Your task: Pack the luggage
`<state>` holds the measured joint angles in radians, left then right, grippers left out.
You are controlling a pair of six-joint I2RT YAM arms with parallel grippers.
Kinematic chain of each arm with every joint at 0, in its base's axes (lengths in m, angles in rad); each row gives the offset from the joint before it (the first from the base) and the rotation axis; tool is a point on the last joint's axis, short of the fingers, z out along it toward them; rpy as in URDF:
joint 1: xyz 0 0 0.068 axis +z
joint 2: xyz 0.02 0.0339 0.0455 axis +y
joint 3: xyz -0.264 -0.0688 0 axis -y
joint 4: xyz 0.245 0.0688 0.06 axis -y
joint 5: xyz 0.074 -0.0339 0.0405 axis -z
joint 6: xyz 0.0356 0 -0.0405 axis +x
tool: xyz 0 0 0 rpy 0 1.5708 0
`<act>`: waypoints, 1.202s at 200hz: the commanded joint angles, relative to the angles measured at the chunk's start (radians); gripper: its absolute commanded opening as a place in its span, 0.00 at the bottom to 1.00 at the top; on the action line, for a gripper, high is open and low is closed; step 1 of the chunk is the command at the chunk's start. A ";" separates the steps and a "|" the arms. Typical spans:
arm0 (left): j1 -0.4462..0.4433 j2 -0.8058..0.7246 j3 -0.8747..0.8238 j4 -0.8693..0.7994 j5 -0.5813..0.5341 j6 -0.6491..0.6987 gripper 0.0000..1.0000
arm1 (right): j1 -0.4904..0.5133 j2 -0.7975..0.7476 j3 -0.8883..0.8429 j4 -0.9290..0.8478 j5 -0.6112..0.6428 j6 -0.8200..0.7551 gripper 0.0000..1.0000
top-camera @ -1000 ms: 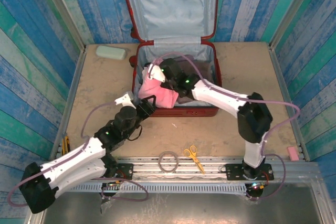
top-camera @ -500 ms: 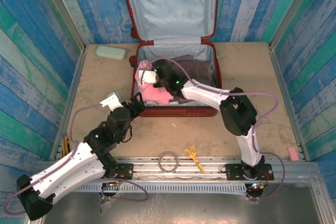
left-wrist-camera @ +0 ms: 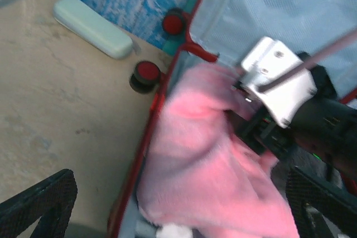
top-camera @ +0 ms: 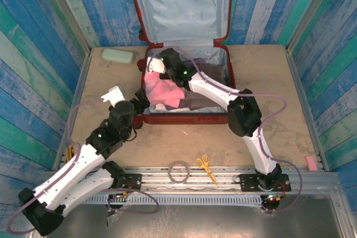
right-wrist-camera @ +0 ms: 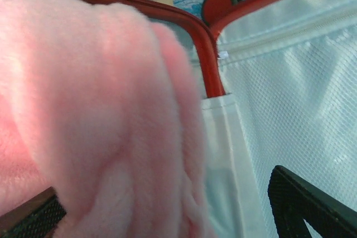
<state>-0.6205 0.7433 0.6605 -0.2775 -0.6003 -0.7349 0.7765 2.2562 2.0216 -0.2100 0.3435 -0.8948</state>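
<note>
Observed from the near side of the table [top-camera: 268,82]. The large glossy red hard-shell suitcase [top-camera: 184,119] lies open at the back middle of the table. Its lid stands upright against the blue plank wall and shows a pale blue-grey lining.

A pink fleece cloth [top-camera: 162,90] lies in the left half of the suitcase tray, bunched against the left wall and rising over its rim. A brownish-grey garment [top-camera: 207,75] occupies the right half of the tray.

The right tool [top-camera: 152,73] is inside the suitcase at its back left corner, over the pink cloth. Its fingers [right-wrist-camera: 312,204] stand spread wide. The cloth lies against one of them, but nothing is pinched.

The left tool [top-camera: 140,101] hangs just outside the suitcase's front left corner, pointing at the cloth. Its fingers [left-wrist-camera: 44,199] are spread wide apart, with nothing between them.

A red-and-black wheel [left-wrist-camera: 146,73] shows on the suitcase's left side.

Loose items:
- A pale green oblong case [top-camera: 117,55] is on the table left of the suitcase.
- Yellow-handled scissors [top-camera: 205,166] are in front of the suitcase.
- A grey ring [top-camera: 178,170] lies beside the scissors.
- A small pink block [top-camera: 311,163] sits well off to the front right of the suitcase.
</note>
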 commanded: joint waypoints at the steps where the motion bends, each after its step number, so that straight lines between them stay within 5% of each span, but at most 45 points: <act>1: 0.105 0.088 0.095 -0.058 0.153 0.069 0.99 | -0.021 -0.011 0.076 -0.160 0.015 0.119 0.84; 42: 0.241 0.359 0.325 -0.097 0.343 0.131 0.81 | -0.059 -0.104 0.062 -0.232 -0.146 0.266 0.84; 111: 0.254 0.775 0.603 -0.079 0.580 0.144 0.46 | -0.102 -0.176 0.032 -0.237 -0.370 0.424 0.83; 124: 0.258 0.837 0.630 -0.088 0.593 0.140 0.39 | -0.106 -0.175 0.030 -0.236 -0.382 0.443 0.77; 190: 0.292 1.031 0.632 0.081 0.761 0.093 0.35 | -0.120 -0.122 0.032 -0.253 -0.255 0.455 0.48; 220: 0.292 1.071 0.641 0.100 0.792 0.087 0.29 | -0.120 -0.143 0.030 -0.264 -0.279 0.520 0.28; 240: 0.292 1.017 0.585 0.156 0.781 0.092 0.29 | -0.121 -0.136 0.040 -0.278 -0.393 0.582 0.25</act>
<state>-0.3271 1.7733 1.2728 -0.2161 0.1459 -0.6437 0.6582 2.1216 2.0541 -0.4568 0.0517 -0.4026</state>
